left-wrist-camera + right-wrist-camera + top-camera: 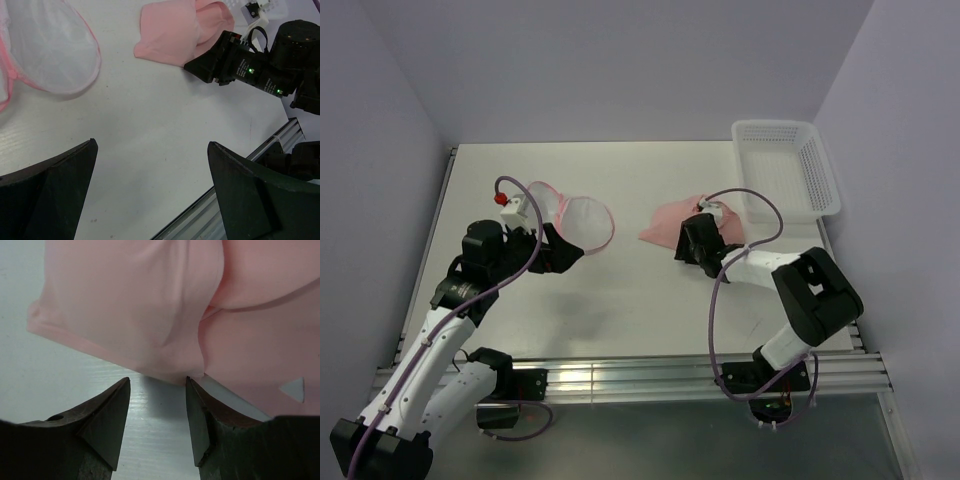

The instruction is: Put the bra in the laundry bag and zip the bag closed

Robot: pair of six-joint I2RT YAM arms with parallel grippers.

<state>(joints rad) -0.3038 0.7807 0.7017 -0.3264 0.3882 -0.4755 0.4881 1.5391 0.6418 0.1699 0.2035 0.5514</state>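
Observation:
The light-pink bra (670,222) lies crumpled on the table right of centre; it also shows in the left wrist view (175,31) and fills the top of the right wrist view (150,305). The round mesh laundry bag (575,218) with pink rim lies open at centre left, also in the left wrist view (50,50). My right gripper (688,245) is open, its tips at the bra's near edge (157,382), nothing between the jaws. My left gripper (568,256) is open and empty just in front of the bag (150,150).
A white plastic lattice basket (788,168) stands at the back right, close behind the bra. The table's metal front rail (650,380) runs along the near edge. Grey walls enclose the left, back and right.

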